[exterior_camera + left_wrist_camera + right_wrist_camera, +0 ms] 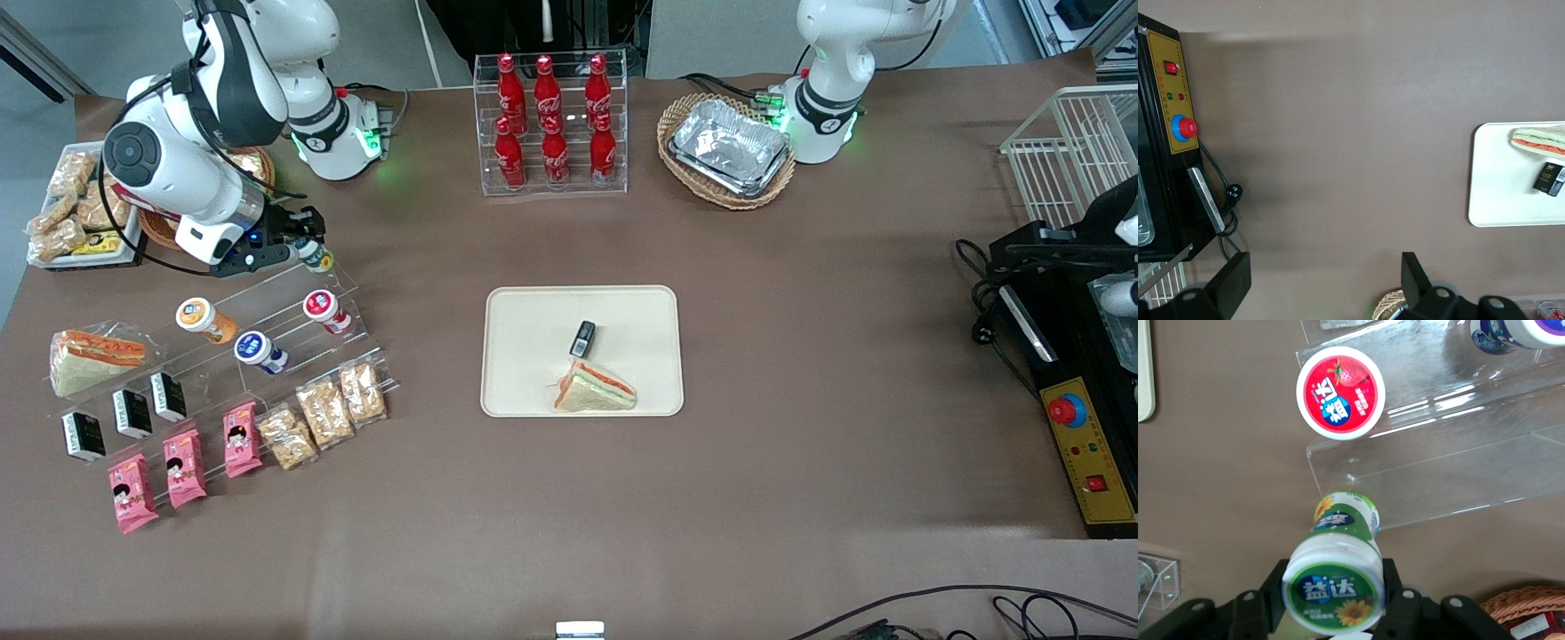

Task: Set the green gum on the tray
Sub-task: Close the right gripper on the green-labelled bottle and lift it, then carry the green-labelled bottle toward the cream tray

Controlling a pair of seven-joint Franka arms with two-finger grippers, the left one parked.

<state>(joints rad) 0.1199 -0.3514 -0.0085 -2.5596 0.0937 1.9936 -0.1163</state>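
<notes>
Gripping the green gum point(1335, 581), lid reading "益达", the claw point(1333, 600) hangs above the acrylic rack point(1451, 447).

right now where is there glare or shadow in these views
Right wrist view: bright streaks of glare on the clear acrylic stand, with the green gum sharp between the gripper's fingers. Front view: glints on the foil trays. Left wrist view: a soft dark band of shadow across the brown table.

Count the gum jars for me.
4: green gum in the gripper above the acrylic stand; orange-lidded, red-lidded and blue-lidded jars on it.
</notes>
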